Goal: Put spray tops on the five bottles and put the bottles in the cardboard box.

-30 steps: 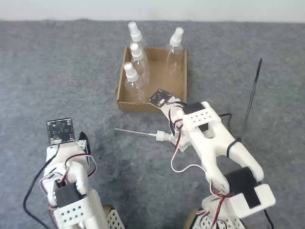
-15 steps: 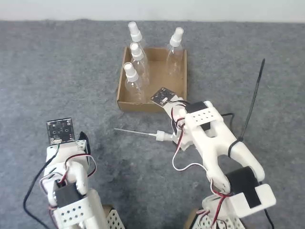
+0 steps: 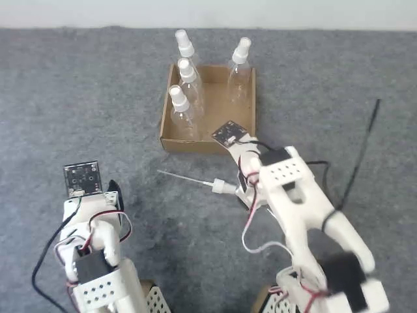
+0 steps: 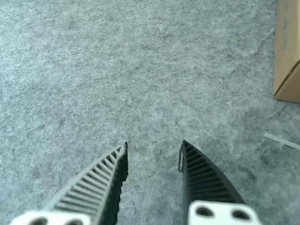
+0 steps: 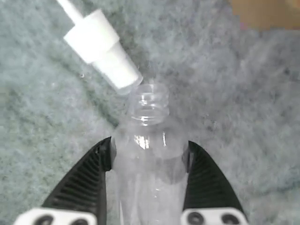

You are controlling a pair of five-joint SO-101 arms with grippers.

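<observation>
My right pincer [image 5: 149,144] is clamped on the uncapped bottle [image 5: 149,112], and a loose spray top [image 5: 104,47] is lying on the grey counter [image 5: 42,108] just beside the bottle's mouth. Left pincer [image 4: 153,147] hangs over the counter with its jaws apart. Four capped bottles [image 3: 177,104] stand upright at the cardboard box [image 3: 195,145].
</observation>
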